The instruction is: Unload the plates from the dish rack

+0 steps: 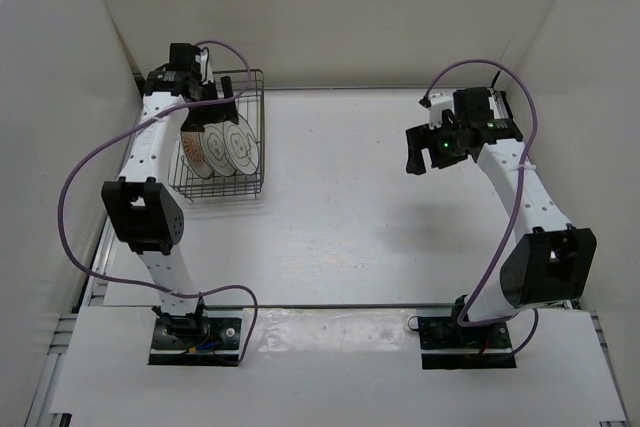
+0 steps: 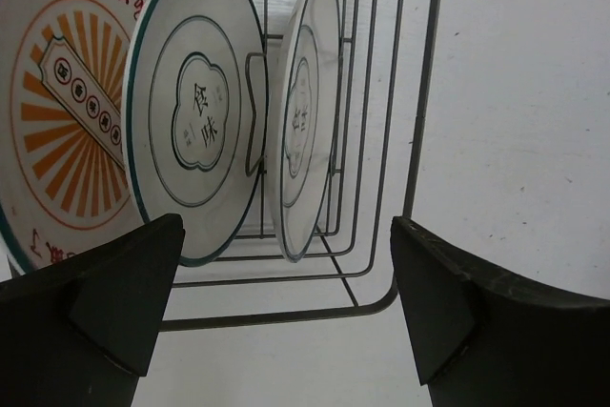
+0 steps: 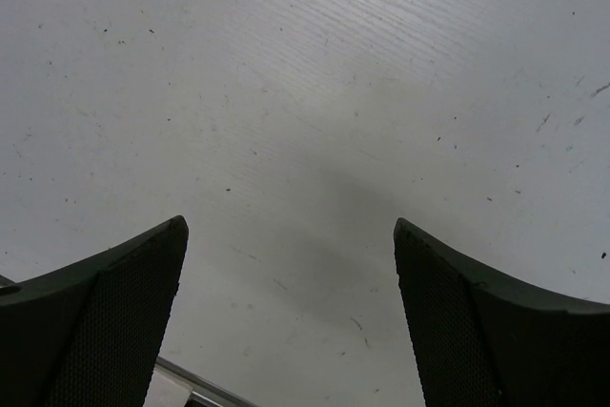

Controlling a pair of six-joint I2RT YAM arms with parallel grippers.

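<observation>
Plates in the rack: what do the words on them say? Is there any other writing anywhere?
"味": the lower of two dark Chinese characters at the centre of the middle plate; the upper one is unclear.
Right plate: similar characters, too slanted to read.
Orange plate: characters on its banner and red ones near the rim, too small or cut off to read.
No other writing is readable.

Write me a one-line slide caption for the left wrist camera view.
Open left gripper faces three plates standing upright in the wire dish rack, none grasped yet.
</observation>
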